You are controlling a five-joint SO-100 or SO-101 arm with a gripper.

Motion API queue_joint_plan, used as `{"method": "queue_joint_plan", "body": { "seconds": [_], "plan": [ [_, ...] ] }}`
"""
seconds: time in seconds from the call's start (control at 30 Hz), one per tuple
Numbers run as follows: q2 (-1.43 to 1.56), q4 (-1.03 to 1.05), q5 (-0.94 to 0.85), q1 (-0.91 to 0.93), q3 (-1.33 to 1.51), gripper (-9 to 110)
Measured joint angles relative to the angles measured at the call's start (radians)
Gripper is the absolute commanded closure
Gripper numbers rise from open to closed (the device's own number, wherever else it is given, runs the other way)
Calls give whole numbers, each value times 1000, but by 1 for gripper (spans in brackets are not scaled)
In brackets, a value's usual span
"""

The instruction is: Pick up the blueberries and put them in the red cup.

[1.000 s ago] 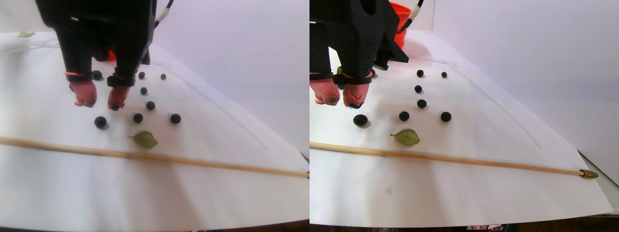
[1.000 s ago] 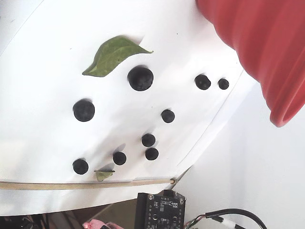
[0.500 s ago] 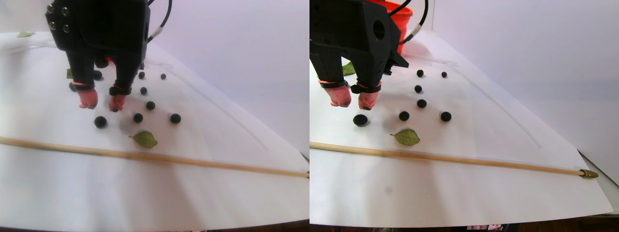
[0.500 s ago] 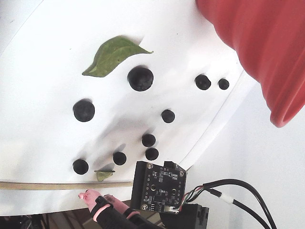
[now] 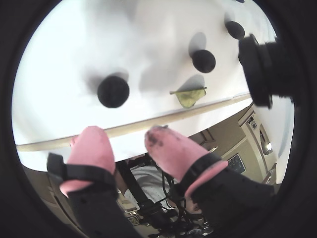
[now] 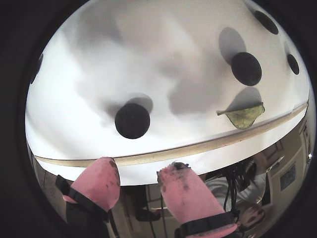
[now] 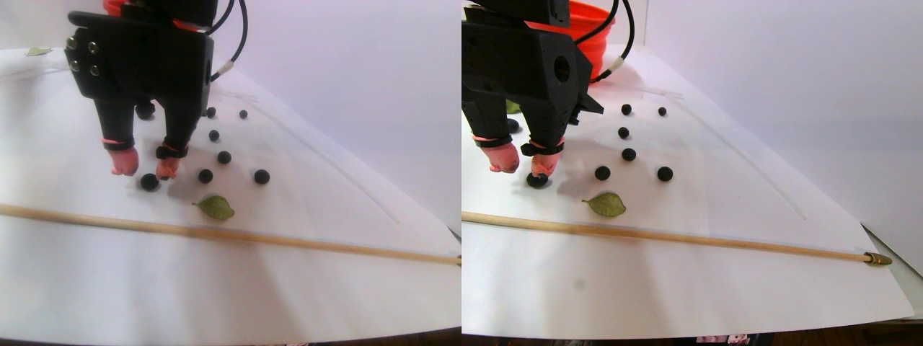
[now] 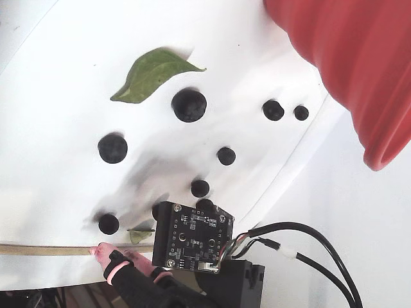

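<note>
The tool (image 6: 138,173) is being held open, its two pink-tipped fingers (image 5: 91,148) spread apart with nothing gripped between them. In both wrist views a gap is being shown between the tips, and a single blueberry (image 6: 132,120) is lying on the white sheet (image 7: 303,288) just beyond that gap, apart from both tips. In the stereo pair view the same berry (image 7: 149,182) is sitting low between the fingertips, close beside the right-hand tip; whether it is being touched cannot be told.

The other blueberries (image 8: 189,105) are scattered over the sheet between the tool and the red cup (image 8: 359,70). Taking the cup as landmark in the fixed view, two small berries are lying just left of its wall, the two largest farther left, and the rest lower down toward the tool. A large green leaf (image 8: 151,74) is lying well left of the cup, near the biggest berry. A small leaf (image 7: 215,207) is resting beside a thin wooden rod (image 7: 288,241) that is stretched across the sheet, on the side of the tool away from the cup.

A black circuit board (image 8: 192,239) is being carried on the arm; no readable writing or brand is shown anywhere.
</note>
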Motion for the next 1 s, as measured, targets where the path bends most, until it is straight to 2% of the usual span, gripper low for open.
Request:
{"method": "queue_joint_plan", "body": {
  "seconds": [1.0],
  "plan": [
    [-181, -106, 6, -6, -89, 85]
  ]
}}
